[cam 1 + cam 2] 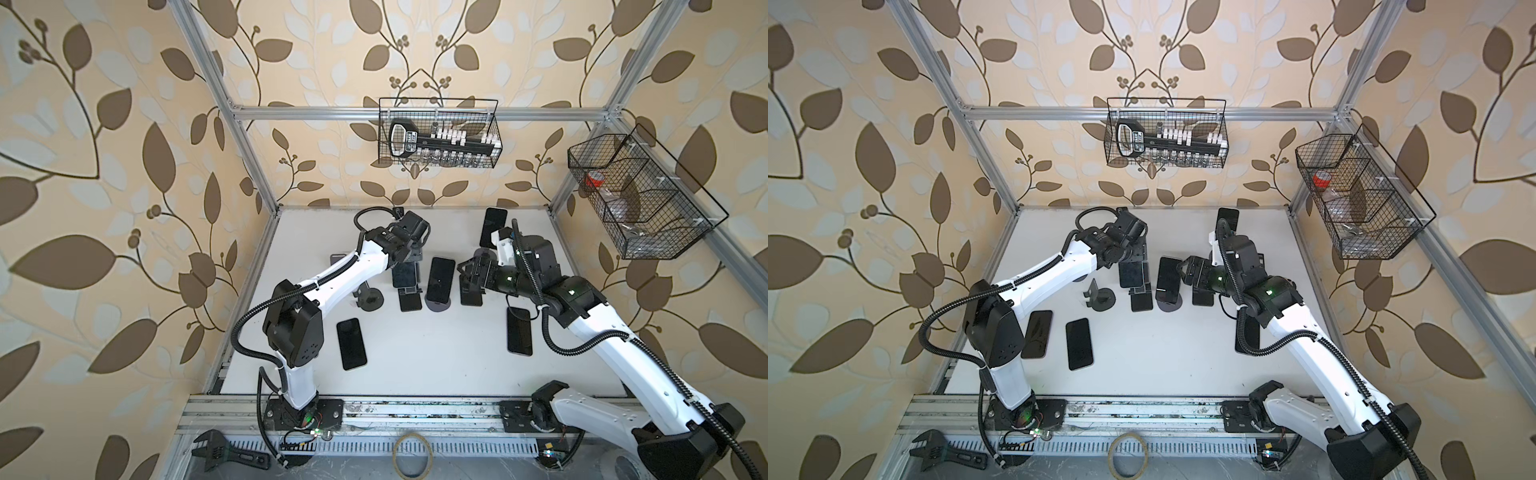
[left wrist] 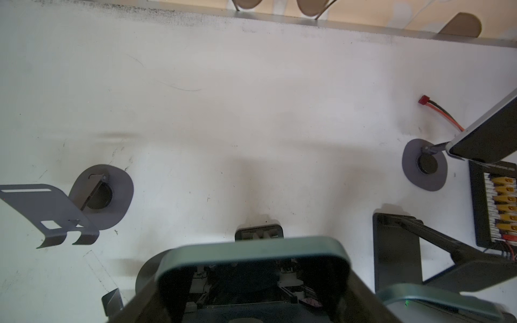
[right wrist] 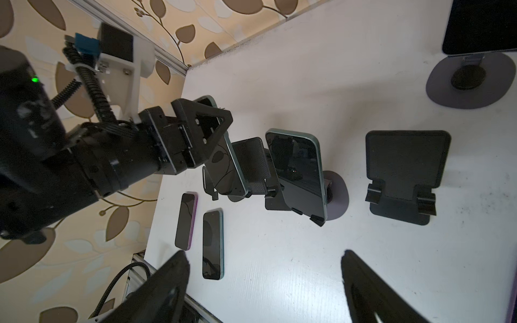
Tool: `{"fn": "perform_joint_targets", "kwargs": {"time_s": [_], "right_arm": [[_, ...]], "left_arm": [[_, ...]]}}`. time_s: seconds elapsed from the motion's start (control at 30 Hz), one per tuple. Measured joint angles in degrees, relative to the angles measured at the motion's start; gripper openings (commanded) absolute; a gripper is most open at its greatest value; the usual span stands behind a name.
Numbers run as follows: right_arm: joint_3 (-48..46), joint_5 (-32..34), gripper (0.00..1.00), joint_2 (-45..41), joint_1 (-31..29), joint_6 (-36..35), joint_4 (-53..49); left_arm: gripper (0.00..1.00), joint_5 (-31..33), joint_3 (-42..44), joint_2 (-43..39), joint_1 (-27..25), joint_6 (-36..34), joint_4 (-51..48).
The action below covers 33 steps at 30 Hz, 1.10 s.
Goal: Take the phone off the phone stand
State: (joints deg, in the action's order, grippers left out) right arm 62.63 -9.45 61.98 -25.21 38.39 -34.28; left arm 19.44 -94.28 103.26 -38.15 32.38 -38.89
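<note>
right wrist view: we see the left claw (image 3: 216, 137) clamped on the teal-edged phone (image 3: 229, 173), just in front of its black stand (image 3: 250, 162); right claw (image 3: 264, 254), at the phone's three o'clock in both top views, gapes empty.

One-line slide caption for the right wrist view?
Left gripper grips a phone beside a black stand; another phone leans on a round-base stand, two phones lie flat on the table.

The left gripper (image 1: 409, 255) is covering the top of the phone (image 1: 404, 275). Up close, that phone is looking blurry and running off the picture. At 3 o'clock, the right arm (image 1: 590, 328) is covering part of a flat phone (image 1: 519, 337).
</note>
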Motion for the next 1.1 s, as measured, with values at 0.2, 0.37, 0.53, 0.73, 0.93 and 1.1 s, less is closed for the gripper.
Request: {"fn": "perform_joint_targets", "kwargs": {"time_s": [0.2, 0.37, 0.53, 0.73, 0.93, 1.1], "right_arm": [[0.0, -0.8, 0.85, 1.2, 0.0, 0.9, 0.1], [0.1, -1.1, 0.85, 1.4, 0.0, 1.6, 0.3], [0.1, -1.1, 0.84, 1.4, 0.0, 2.6, 0.4], [0.1, -1.1, 0.84, 1.2, 0.0, 3.4, 0.7], [0.1, -1.1, 0.83, 1.2, -0.5, 4.2, 1.0], [0.1, -1.1, 0.83, 1.6, -1.7, 4.9, 1.7]], "left_arm": [[0.52, 0.0, 0.0, -1.9, 0.0, -0.5, 0.0], [0.52, -0.3, 0.0, -3.1, 0.0, -0.6, 0.0], [0.52, -1.0, 0.9, -5.5, 0.0, -0.6, 0.2], [0.49, -1.4, 5.4, -10.8, 0.0, -0.4, 0.4], [0.49, -1.5, 10.2, -16.2, 0.0, 1.3, 1.0], [0.49, -2.1, 13.5, -20.1, 0.0, 2.6, 1.0]]}}
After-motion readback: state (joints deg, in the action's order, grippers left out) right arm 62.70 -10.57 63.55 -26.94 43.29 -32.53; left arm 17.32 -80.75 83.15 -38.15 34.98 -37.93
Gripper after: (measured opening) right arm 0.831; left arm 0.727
